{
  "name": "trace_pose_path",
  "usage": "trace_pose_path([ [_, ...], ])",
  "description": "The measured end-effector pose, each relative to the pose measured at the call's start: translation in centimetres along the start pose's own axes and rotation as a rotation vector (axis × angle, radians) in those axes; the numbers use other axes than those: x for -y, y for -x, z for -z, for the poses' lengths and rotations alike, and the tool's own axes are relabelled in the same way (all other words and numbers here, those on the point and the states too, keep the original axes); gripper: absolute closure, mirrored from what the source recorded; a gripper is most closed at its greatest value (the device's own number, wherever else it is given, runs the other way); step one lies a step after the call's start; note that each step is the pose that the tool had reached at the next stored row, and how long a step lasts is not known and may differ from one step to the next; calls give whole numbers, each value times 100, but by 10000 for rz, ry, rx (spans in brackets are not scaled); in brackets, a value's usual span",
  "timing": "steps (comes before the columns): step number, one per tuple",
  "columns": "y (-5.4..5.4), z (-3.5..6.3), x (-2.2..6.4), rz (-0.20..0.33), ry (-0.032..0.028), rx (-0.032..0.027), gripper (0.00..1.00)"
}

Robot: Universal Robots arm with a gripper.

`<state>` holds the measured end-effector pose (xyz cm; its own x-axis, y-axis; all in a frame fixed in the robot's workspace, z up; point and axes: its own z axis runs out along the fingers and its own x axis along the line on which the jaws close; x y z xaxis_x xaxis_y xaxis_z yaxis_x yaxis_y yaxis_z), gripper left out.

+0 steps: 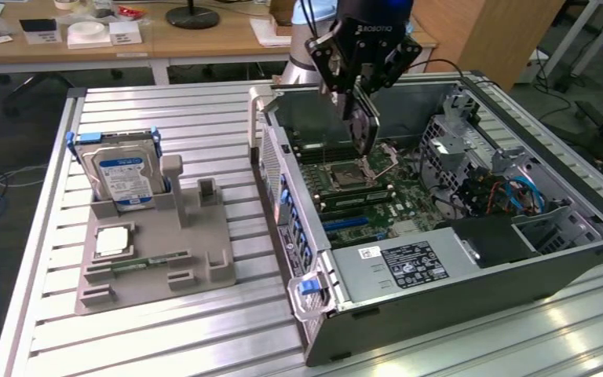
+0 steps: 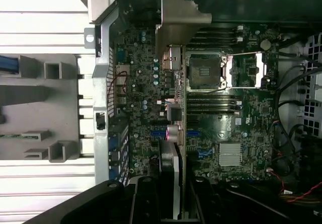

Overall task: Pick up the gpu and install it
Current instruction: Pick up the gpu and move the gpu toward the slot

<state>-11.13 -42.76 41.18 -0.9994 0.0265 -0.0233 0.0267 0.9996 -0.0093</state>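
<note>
Dark-faced with a green board edge, the gpu [image 1: 363, 129] is hanging upright inside the open computer case [image 1: 469, 290], well clear of the grey holding fixture [image 1: 155, 267] on the slatted aluminium tabletop [image 1: 176, 118]. The gripper [image 1: 357, 94] is pinching the card by its upper edge, jaws closed narrowly on the thin board. In the exterior view the card's lower end is hovering over the motherboard [image 1: 385, 196], close beside the CPU socket [image 1: 345, 171]; whether it is touching the board cannot be told. In the wrist view the gpu [image 2: 171, 163] is appearing edge-on, its silver bracket [image 2: 176, 27] pointing away from the gripper toward the case wall and its body running past the blue expansion slots [image 2: 160, 132]. The hard drive [image 1: 123, 177] and the slim memory stick [image 1: 153, 261] are sitting in the fixture. By judgement, the pick-up is done and the install step is in hand but not finished, since the card is not sitting level in any slot. Seating is calling for the card's connector edge lining up squarely over one slot, bracket at the rear opening, before any firm downward press.
</note>
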Motion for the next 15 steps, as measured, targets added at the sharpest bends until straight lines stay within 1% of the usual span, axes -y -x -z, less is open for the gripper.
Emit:
trace_pose_path([
  [7, 111, -3, -3, 0, 1, 0, 72],
  [11, 213, -5, -5, 9, 2, 0, 72],
  [13, 260, -6, -7, 51, 17, 0, 72],
  [15, 303, -6, -8, 104, 44, -1, 72],
])
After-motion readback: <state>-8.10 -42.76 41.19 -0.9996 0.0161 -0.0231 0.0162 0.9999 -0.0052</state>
